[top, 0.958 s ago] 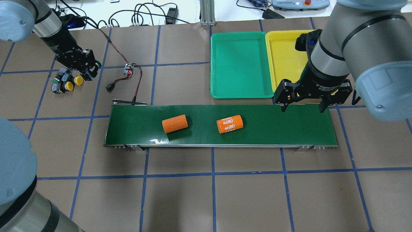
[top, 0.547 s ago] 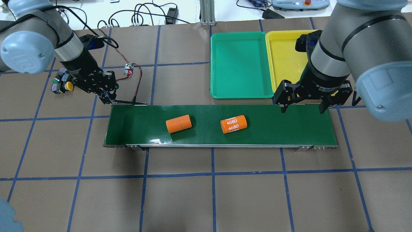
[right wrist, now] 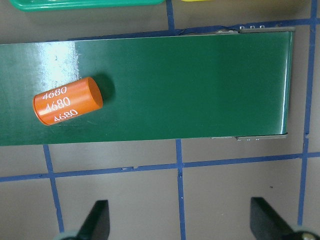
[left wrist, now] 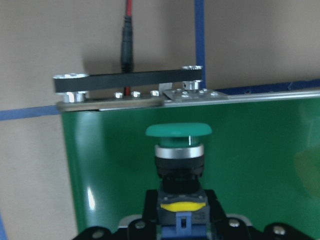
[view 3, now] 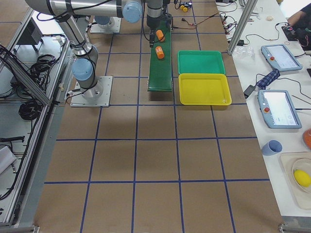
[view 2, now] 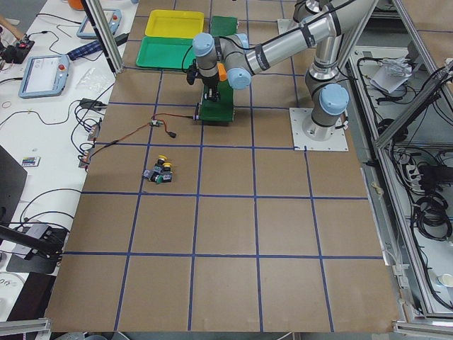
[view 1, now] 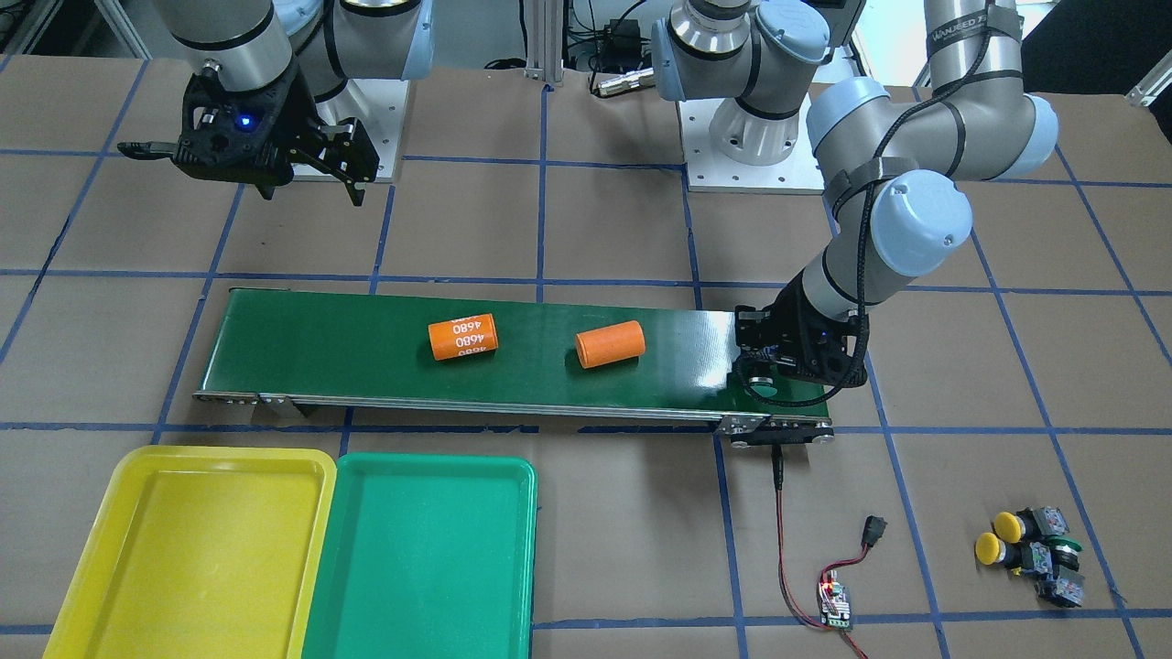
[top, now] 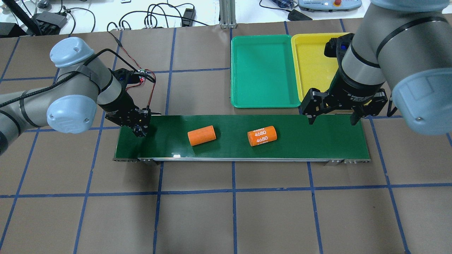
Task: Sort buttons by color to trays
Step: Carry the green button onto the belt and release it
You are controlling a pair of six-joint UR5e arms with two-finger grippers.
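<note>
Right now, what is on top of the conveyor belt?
A plain orange cylinder and an orange cylinder marked 4680 lie on the conveyor belt. Over its end the left gripper holds a green button; whether it touches the belt cannot be seen.

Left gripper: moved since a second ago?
Yes. The left gripper moved right, in the overhead view, onto the conveyor's left end, carrying a green button.
</note>
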